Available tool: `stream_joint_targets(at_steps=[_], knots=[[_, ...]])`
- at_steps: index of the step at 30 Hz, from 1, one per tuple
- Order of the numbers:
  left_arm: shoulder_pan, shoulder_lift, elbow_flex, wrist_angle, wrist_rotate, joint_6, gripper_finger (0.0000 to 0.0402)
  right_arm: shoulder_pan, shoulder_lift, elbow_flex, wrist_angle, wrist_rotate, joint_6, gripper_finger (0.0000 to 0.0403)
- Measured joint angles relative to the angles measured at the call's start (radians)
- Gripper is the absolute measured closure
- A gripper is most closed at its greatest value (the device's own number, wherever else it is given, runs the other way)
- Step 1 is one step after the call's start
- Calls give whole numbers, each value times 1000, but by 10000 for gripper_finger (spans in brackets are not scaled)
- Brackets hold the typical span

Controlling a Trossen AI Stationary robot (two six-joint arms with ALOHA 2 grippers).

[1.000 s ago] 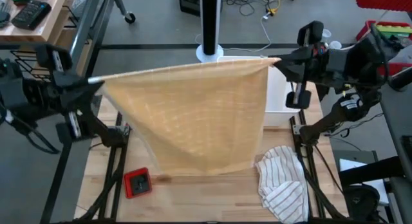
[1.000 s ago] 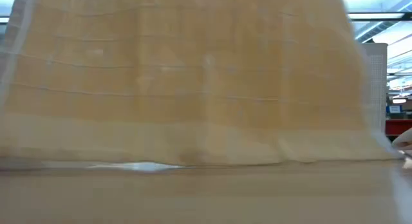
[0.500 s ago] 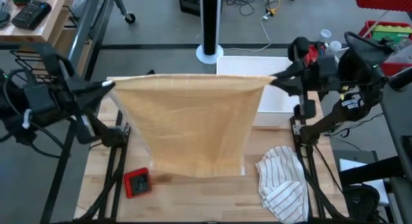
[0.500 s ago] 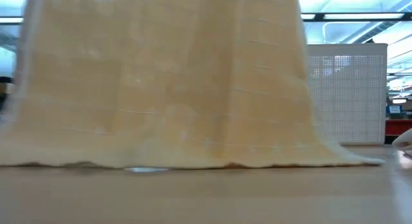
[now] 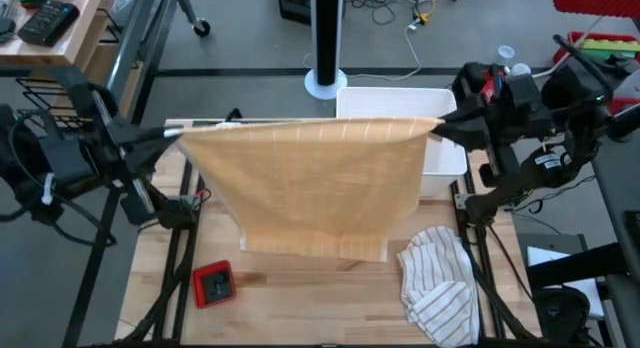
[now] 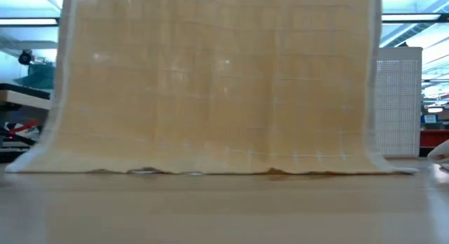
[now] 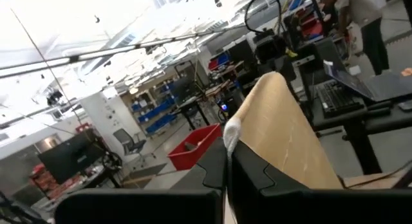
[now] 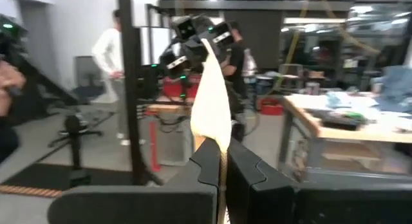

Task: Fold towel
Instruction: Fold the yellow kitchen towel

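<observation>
A tan towel [image 5: 315, 183] with faint pale lines hangs spread between my two grippers, its top edge stretched nearly straight above the table's far half. My left gripper [image 5: 172, 134] is shut on the top left corner and my right gripper [image 5: 438, 124] on the top right corner. In the low view the towel [image 6: 217, 90] hangs as a flat sheet, and its bottom hem [image 6: 210, 171] touches the wooden table [image 5: 300, 298]. My left gripper pinches the towel's top left corner [image 7: 233, 129] between its two fingers [image 7: 215, 169], coming level from the table's left. The towel runs away from the fingers, drawn taut along its top edge. How many layers it has, I cannot tell. My right gripper pinches the towel's top right corner [image 8: 212, 130] between its two fingers [image 8: 209, 161], coming level from the table's right. The cloth stands edge-on past the fingertips, taut toward the other arm, and hangs down to the table.
A white bin [image 5: 440, 153] stands at the table's far right, partly behind the towel. A crumpled striped cloth [image 5: 440, 288] lies near right, and a small red object [image 5: 213, 283] near left. People stand in the room beyond [image 8: 106, 53].
The top edge, slanted before, is now level between the grippers; my left gripper has gone toward the table's right and both wrists have rolled. The hanging sheet has swung toward the far edge, its hem drawn back along the table, and now hangs flat.
</observation>
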Motion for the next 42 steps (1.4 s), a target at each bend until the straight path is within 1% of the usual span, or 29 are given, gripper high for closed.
stream_joint_targets(at_steps=[4, 6, 10, 13, 17, 19, 23, 28, 38, 40, 42], knots=[[52, -31, 0, 2, 5, 21, 402, -12, 3, 0, 51, 86, -111, 403], [88, -46, 0, 4, 26, 46, 402, -15, 9, 0, 94, 127, -164, 403], [143, -79, 0, 22, 139, 63, 402, -24, 21, 0, 167, 134, -208, 403], [160, -103, 0, 56, 234, 67, 402, -33, 30, -1, 213, 158, -235, 403], [160, -119, 0, 62, 296, 28, 401, -33, 31, -2, 213, 152, -219, 403], [160, -119, 0, 45, 302, 9, 401, -32, 30, -2, 206, 141, -203, 403], [160, -110, -1, 1, 290, -35, 401, -30, 21, -2, 196, 73, -133, 403], [160, -82, 0, -13, 249, -46, 401, -30, 9, 0, 181, 71, -111, 403], [160, -59, 0, -13, 242, -64, 401, -29, -4, 1, 163, 65, -64, 403], [159, -59, 0, -14, 238, -99, 401, -29, -5, 1, 145, 31, -20, 403], [156, -58, 0, -25, 219, -134, 401, -29, -6, 1, 107, -27, 42, 403]])
